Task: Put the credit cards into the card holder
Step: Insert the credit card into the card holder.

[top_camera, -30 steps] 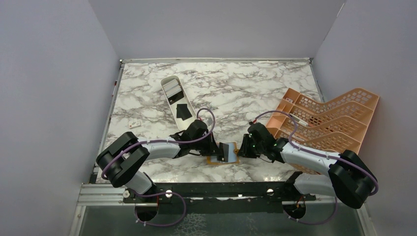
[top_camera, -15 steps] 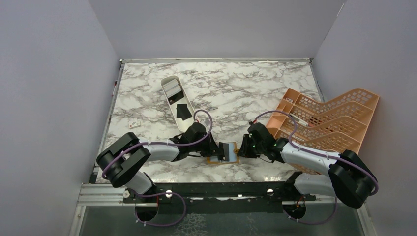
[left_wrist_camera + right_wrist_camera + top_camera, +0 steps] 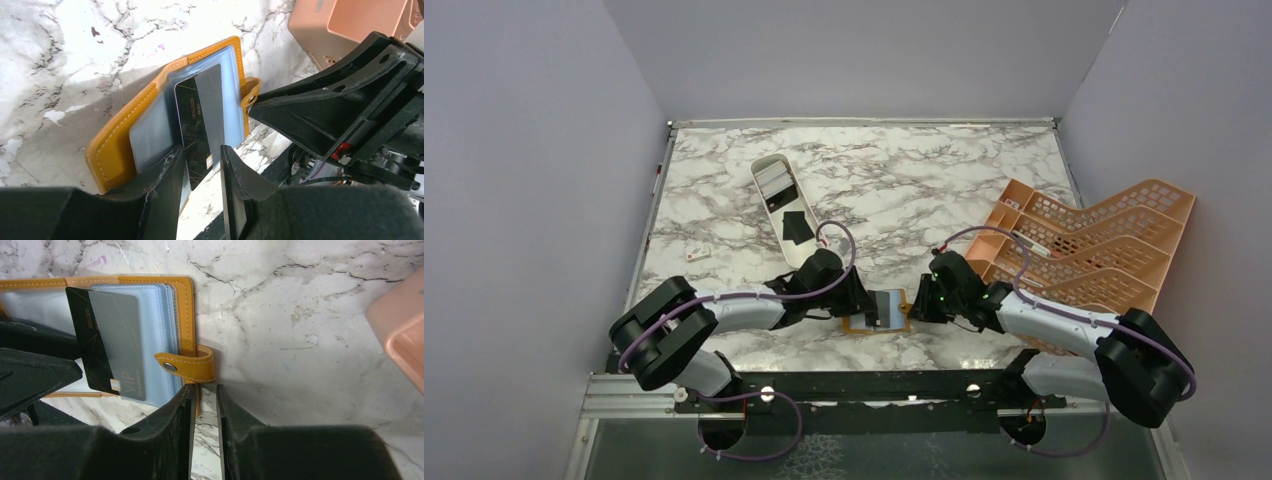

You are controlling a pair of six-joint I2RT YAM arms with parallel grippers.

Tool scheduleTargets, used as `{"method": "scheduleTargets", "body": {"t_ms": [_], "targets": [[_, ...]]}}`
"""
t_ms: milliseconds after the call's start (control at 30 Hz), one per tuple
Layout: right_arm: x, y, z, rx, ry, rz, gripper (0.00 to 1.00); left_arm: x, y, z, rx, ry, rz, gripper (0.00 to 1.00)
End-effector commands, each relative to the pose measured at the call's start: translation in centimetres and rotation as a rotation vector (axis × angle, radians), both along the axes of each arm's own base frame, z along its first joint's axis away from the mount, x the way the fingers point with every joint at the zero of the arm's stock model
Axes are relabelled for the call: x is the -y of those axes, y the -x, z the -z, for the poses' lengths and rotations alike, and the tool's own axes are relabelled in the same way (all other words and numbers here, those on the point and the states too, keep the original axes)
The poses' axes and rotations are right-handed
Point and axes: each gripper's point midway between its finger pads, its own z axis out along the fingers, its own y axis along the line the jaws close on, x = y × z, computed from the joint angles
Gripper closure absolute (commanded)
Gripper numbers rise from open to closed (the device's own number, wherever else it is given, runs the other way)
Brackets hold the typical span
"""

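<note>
Gently: your left gripper (image 3: 200,152) is part open around the probably stiff, slick black card (image 3: 192,132) at 6 o'clock; your right gripper (image 3: 204,390) clamps the floppy card holder (image 3: 187,305) by its edge.

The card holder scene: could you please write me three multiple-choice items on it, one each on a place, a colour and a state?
1. Where on the table does the holder lie?
A. at its far edge
B. between the left claw and the right claw
C. at its left edge
2. What colour is the card at the left claw?
A. black
B. red
C. green
3. The holder is:
A. snapped shut
B. standing on edge
C. lying open
Answers: B, each wrist view shows the other claw just beyond it; A, its bare end is black; C, its sleeves show.
</note>
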Motion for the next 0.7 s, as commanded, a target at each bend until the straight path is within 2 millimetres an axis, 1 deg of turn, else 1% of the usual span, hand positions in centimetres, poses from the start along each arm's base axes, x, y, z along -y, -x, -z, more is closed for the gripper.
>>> {"method": "scheduleTargets", "body": {"t_ms": [0,267,433,533,667], "targets": [[0.3,1.0,0.3,-0.016,-0.001,-0.017,0.73,0.9,-0.1,-0.8,0.045,0.007,0.025,0.64],[0.2,1.1,0.3,-0.021,-0.003,-0.025,0.73,2.1,0.5,0.0,0.033,-0.016,0.051,0.66],[0.3,1.2,0.5,-0.026,-0.005,-0.019,0.73,2.5,0.9,0.5,0.032,-0.033,0.057,0.66],[0.4,1.2,0.5,-0.027,-0.001,-0.02,0.73,2.6,0.8,0.6,0.04,-0.041,0.064,0.66],[0.2,1.2,0.3,-0.027,-0.005,-0.023,0.73,2.9,0.4,0.1,0.068,-0.041,0.063,0.65]]}}
